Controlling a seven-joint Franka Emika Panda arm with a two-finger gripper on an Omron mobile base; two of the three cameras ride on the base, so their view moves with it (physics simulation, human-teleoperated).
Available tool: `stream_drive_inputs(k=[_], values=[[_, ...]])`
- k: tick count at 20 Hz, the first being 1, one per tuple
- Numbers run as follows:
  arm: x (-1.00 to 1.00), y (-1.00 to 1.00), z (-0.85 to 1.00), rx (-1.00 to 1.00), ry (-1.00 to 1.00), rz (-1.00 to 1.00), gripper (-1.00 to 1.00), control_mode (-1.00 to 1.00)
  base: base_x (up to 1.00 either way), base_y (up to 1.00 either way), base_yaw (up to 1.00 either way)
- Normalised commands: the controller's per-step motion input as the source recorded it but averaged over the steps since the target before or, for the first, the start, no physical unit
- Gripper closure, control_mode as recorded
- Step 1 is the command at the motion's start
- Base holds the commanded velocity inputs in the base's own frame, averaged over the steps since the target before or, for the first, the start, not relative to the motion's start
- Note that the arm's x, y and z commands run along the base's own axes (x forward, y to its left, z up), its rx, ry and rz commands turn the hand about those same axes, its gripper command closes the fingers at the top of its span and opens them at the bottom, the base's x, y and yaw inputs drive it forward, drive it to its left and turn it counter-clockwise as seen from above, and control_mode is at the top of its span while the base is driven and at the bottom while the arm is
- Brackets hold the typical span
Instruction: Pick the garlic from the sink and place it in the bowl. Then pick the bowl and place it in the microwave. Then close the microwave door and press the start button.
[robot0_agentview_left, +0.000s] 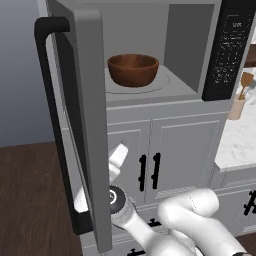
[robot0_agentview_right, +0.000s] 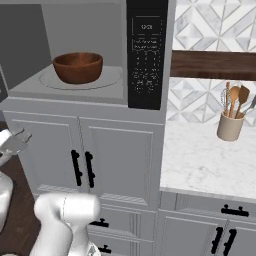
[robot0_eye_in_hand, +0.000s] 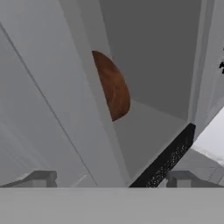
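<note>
Now the bowl sits inside the microwave; next, the gripper, fingers wide and empty, must push the open microwave door, at nine o'clock, shut.

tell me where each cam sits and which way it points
Left base view: behind the arm on its left, facing the open microwave; door swung out, white arm at lower right.
Right base view: behind on the right, facing the microwave and counter; arm at lower left.
Hand view: on the hand, looking up along the door's edge into the cavity; open gripper at the bottom.
All three share the bowl.
</note>
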Motion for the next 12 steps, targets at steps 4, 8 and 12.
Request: stream_drive_inputs(k=[4,8,12], values=[[0.0,1.0,0.0,-0.32,0.02,-0.05,-1.0,-1.0,0.0,0.0,0.0],[0.02,1.0,-0.05,-0.25,0.06,-0.03,-1.0,-1.0,0.0,0.0,0.0],[0.18,0.99,-0.34,-0.22,0.06,-0.01,-1.0,-1.0,0.0,0.0,0.0]])
